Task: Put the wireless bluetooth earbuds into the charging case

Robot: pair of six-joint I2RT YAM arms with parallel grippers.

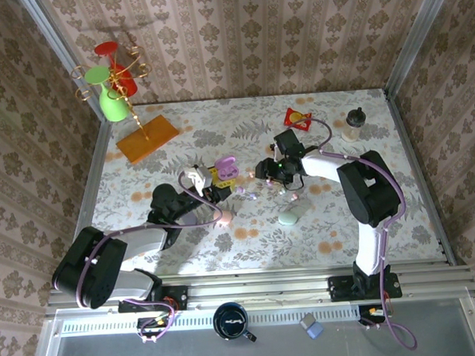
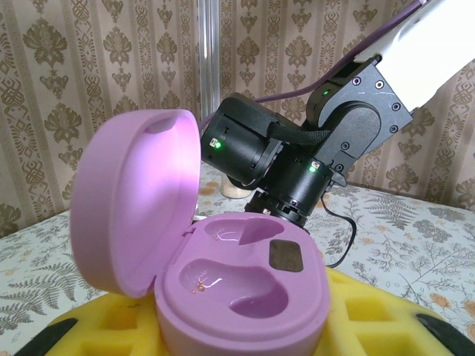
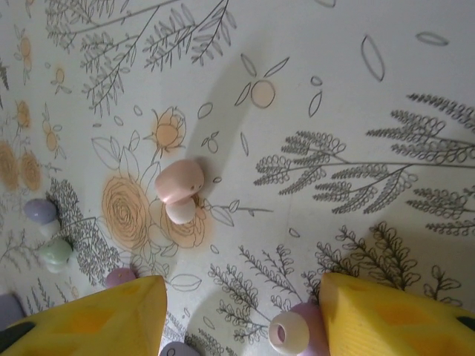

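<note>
Floral-print tabletop [image 3: 356,96]: right gripper [image 3: 241,319] gapes empty, pale pink plastic earbud [image 3: 178,187] up-frame left of its gap, long axis near-vertical; left gripper [image 1: 209,182] clamps open lilac oval plastic case [image 2: 245,289].

a floral cloth [image 1: 395,146] covers the table, and damask wallpaper [image 1: 254,33] lines the walls behind and at both sides. at the far left corner stands a gold wire stand [image 1: 125,80] on an orange base [image 1: 147,139], with a red cup [image 1: 106,49] at the top and a green cup [image 1: 113,107] lower down. near the far right edge lies a small red thing [image 1: 298,119], and just right of it a jar [image 1: 354,124] with a dark lid. on the grey ledge below the rail sit a dark mug [image 1: 231,320] and a small blue-grey block [image 1: 311,326].
</note>
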